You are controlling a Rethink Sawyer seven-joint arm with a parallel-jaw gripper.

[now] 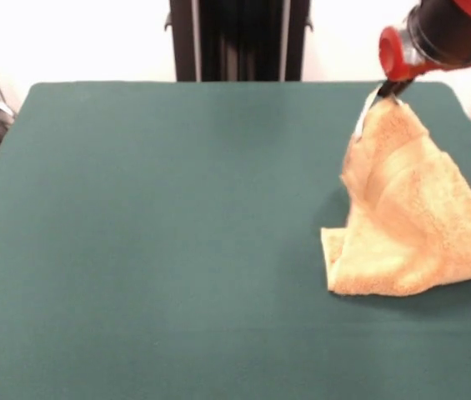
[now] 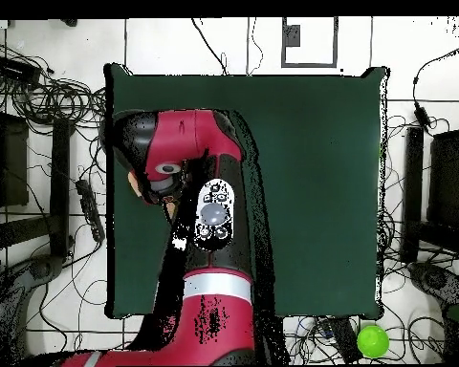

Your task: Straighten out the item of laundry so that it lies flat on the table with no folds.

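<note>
Hanging from the gripper [image 1: 383,94], which is pinched shut on its peak, the towel [image 1: 410,217] droops in soft folds at the surface's [image 1: 177,233] edge; light and limp, it is best gripped at corners.
</note>
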